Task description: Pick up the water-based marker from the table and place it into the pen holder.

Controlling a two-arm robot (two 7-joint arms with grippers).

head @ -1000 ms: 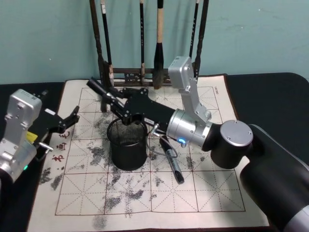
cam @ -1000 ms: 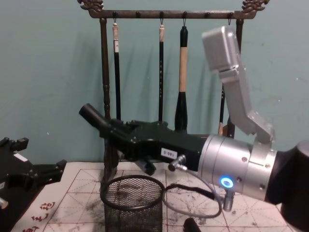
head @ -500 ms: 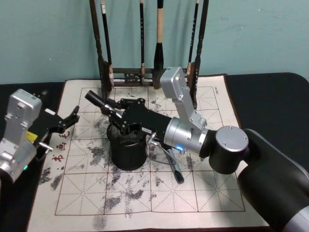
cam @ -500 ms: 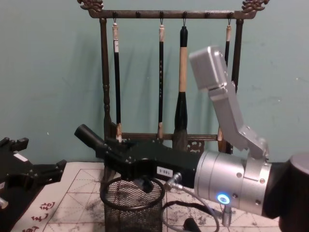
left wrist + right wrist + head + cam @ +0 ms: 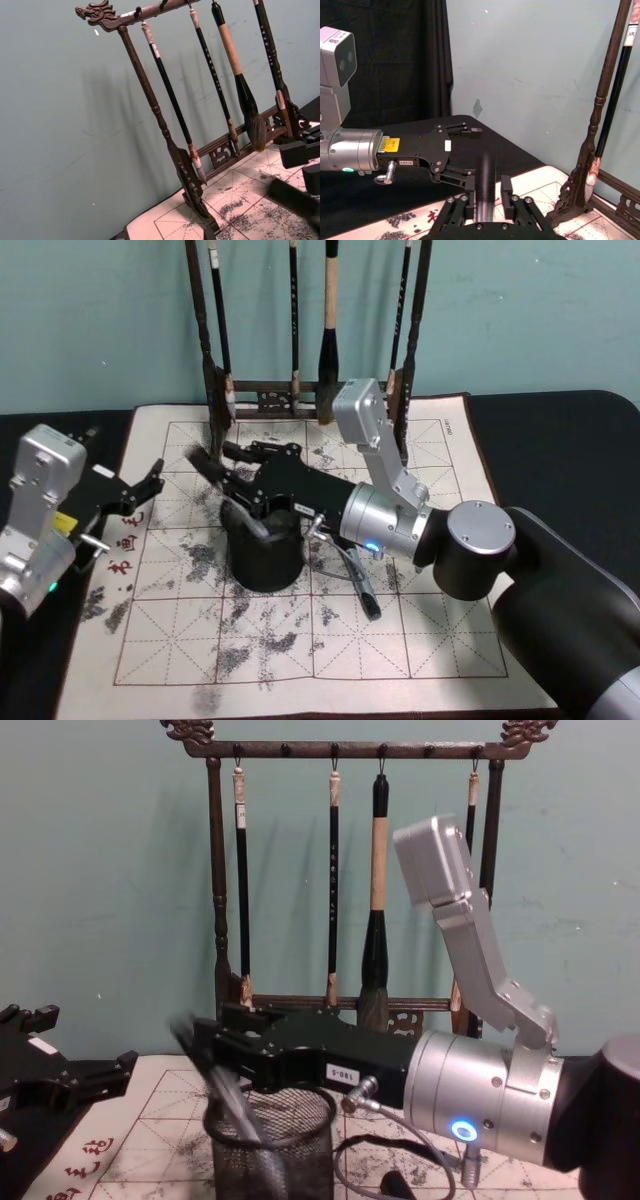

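Over the mid-frame round black wire-mesh pen holder point(image 5: 265, 552), the right gripper point(image 5: 487, 194) has its fingers point(image 5: 506, 186) parted, loosely flanking a blurred black marker point(image 5: 226, 1092); the left gripper point(image 5: 152, 486), fingers spread, sits parked at frame left.

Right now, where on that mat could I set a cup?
Bare: the white felt mat's front strip, nearest the robot. Crowded: round black mesh pen holder, right gripper above it, black pen beside it, left gripper at the mat's left edge.

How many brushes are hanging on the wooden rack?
4, on the rack: leftmost brush by the left post, thin brush next, thick tan-handled brush in the middle, rightmost brush by the right post, partly hidden.
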